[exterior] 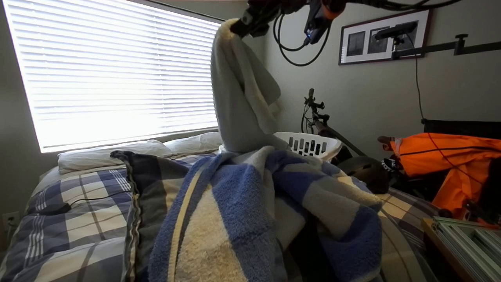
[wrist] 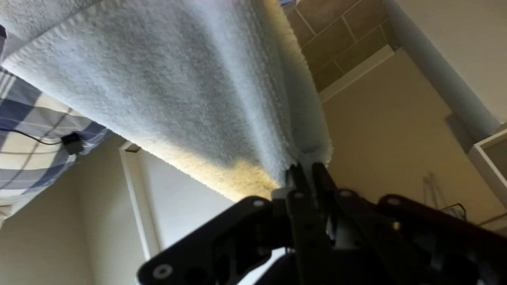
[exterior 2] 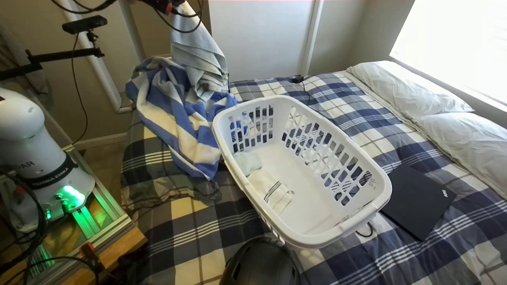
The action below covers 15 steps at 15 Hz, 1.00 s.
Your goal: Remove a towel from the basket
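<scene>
Towel (exterior: 235, 94) (one) in gripper (wrist: 306, 169), outside one basket (exterior 2: 309, 184).

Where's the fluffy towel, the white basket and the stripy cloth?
Fluffy towel (wrist: 186, 87): wrist view, its hanging middle.
White basket (exterior 2: 307, 184): an exterior view, bare part of the bottom inside.
Stripy cloth (exterior: 244, 201): an exterior view, a blue stripe.

Both exterior views share the basket (exterior 2: 307, 186) — from different sides.

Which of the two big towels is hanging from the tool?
The plain cream-grey towel: its top is pinched in the tool. The blue-and-cream striped towel lies heaped beside the white laundry basket.
</scene>
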Motion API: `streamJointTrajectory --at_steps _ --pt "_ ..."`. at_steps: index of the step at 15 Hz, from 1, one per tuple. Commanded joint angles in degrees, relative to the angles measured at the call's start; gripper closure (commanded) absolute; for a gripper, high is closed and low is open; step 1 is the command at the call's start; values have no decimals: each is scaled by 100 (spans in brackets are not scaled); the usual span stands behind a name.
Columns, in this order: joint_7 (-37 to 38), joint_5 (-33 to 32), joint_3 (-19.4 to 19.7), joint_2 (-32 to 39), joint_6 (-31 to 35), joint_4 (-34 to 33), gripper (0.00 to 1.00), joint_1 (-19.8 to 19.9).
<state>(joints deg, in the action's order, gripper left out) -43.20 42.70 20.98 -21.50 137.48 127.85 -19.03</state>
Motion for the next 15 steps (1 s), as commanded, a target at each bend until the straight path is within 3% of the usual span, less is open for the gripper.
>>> streamJointTrajectory --at_steps 1,3,7,8,9,12,15 --pt "-794 1199 -328 661 -407 -580 98 55" --pt "-845 1673 -607 851 -1053 -708 98 290" --pt "-459 1589 -1008 1036 -2418 -781 98 879" --pt "-390 1471 -1076 1068 -2666 -789 78 1025" --pt "-414 1371 -1131 1074 -2841 -774 66 1165" --pt "-690 848 -1270 1100 -3048 -909 47 1520" --pt "-784 -197 -1329 1037 -3180 -1208 26 1771"
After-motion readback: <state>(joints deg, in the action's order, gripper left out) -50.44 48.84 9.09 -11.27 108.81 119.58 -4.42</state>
